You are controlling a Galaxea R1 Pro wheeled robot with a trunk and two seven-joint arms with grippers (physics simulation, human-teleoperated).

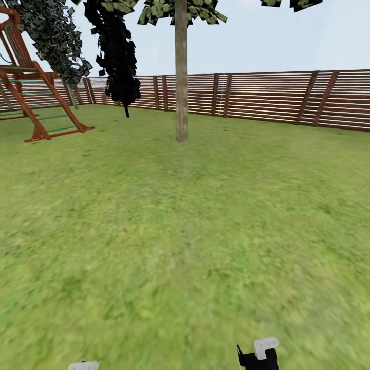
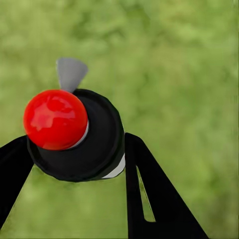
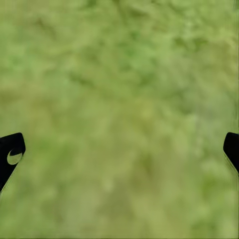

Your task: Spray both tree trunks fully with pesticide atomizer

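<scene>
Between left end effector [image 2: 74,164] fingers, atomizer [image 2: 74,134] (red-capped)

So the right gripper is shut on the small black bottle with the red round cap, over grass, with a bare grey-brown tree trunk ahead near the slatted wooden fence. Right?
Not quite: the left gripper holds the small black bottle with the red round cap, as the left wrist view shows. The right gripper is open over grass. The bare grey-brown tree trunk and slatted wooden fence are as stated.
</scene>
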